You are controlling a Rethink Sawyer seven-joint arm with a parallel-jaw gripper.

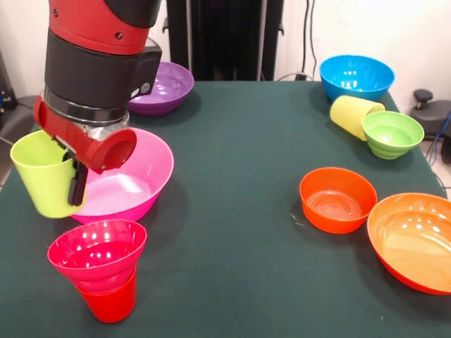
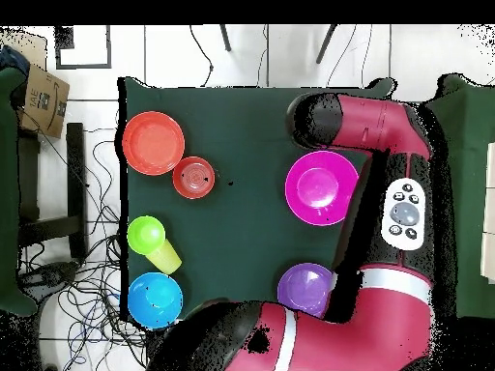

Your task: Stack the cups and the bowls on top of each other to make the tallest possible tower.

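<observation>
My gripper (image 1: 69,184) is shut on the wall of the lime green cup (image 1: 39,176) and holds it upright in the air at the table's left edge. One black finger (image 1: 76,186) shows outside the cup. Just below and in front stands the tower: a small magenta bowl (image 1: 99,253) sitting in the upright red cup (image 1: 109,304). The large pink bowl (image 1: 137,179) lies right behind the gripper. In the overhead view my arm (image 2: 387,126) hides the gripper, the lime green cup and the tower; the pink bowl (image 2: 321,186) shows there.
Purple bowl (image 1: 165,84) (image 2: 305,288) at the back left. Blue bowl (image 1: 356,76) (image 2: 155,298), pale yellow cup on its side (image 1: 351,113) (image 2: 164,256) and ribbed green bowl (image 1: 391,132) (image 2: 146,234) at the back right. Small orange bowl (image 1: 337,198) (image 2: 196,177) and large orange bowl (image 1: 416,239) (image 2: 153,142) at the front right.
</observation>
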